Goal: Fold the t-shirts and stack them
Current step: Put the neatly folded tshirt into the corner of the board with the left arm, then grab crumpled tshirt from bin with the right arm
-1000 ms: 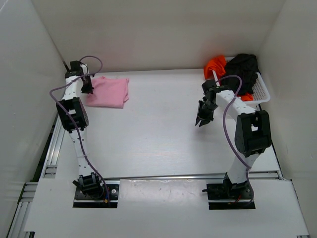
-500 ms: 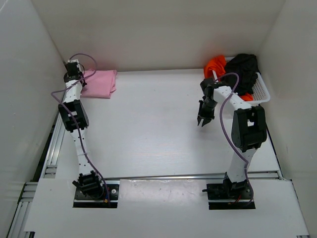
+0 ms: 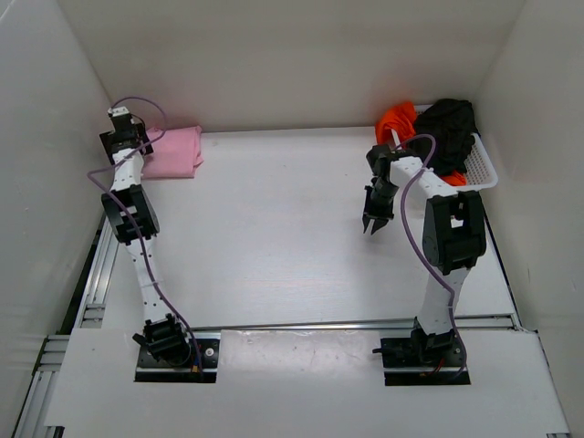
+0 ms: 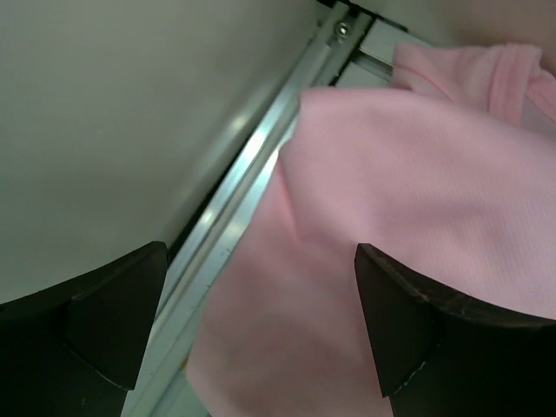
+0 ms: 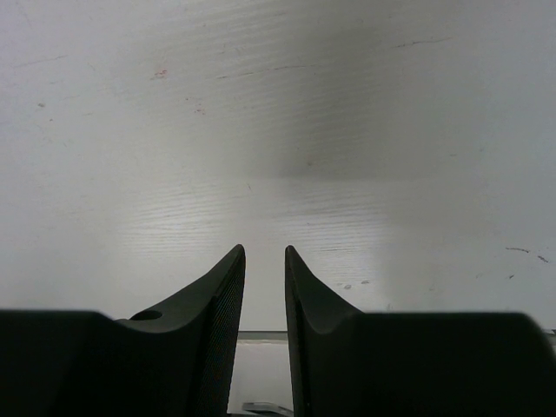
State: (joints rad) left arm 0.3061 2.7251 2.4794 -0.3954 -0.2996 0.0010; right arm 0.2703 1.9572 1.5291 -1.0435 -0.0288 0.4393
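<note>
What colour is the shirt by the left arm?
The shirt is light pink, clearest from the left wrist.

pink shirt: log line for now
pink shirt: folded, far-left corner | left jaws: open over it | right jaws: narrow gap, empty | black shirt, orange shirt: in basket

- The left arm (image 3: 128, 214) reaches from its base at the table's (image 3: 274, 246) near edge to the far-left corner, almost fully stretched.
- The left gripper (image 4: 261, 334) points down at that corner, its two dark fingers (image 4: 109, 326) spread wide with nothing pinched between them.
- The right arm (image 3: 452, 237) stands with its elbow high and its forearm angled toward the table's right half.
- The right gripper (image 5: 265, 287) hangs tip-down just above the surface, its jaws a narrow slit apart and empty.
</note>
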